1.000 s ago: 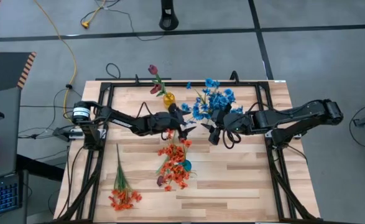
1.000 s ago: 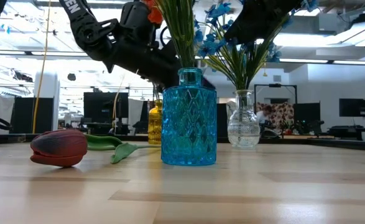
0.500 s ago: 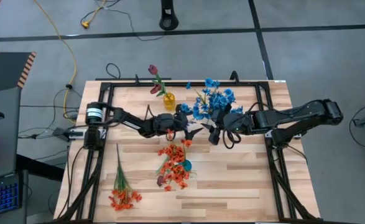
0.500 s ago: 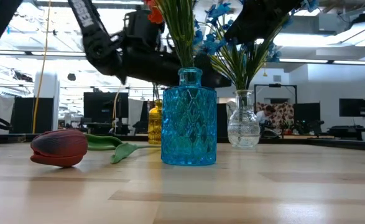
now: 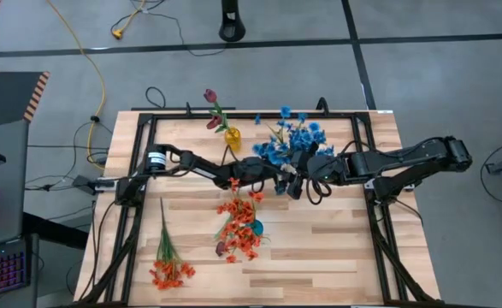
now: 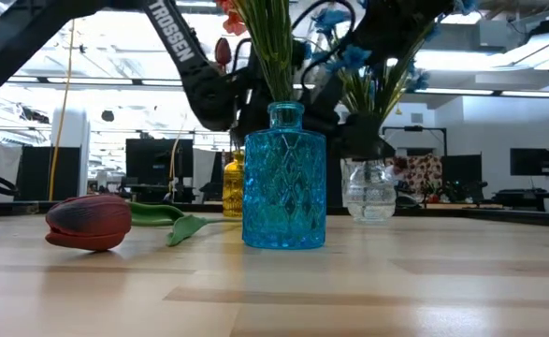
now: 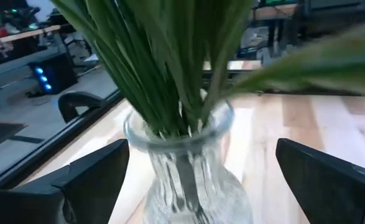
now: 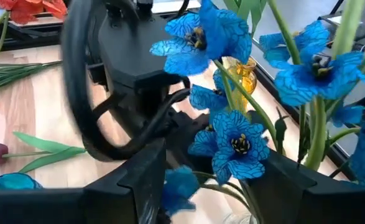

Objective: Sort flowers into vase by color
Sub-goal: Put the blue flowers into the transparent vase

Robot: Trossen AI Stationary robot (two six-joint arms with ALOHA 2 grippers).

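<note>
1. I see the blue flowers standing in the clear glass vase at the far middle of the table.
2. My left hand sits just beside that vase, fingers spread wide on either side of its neck, not clenched.
3. My right hand hovers among the blue blossoms, jaws parted, gripping nothing I can make out.
4. Orange flowers fill the blue vase; another orange spray lies near the table's front left.
</note>
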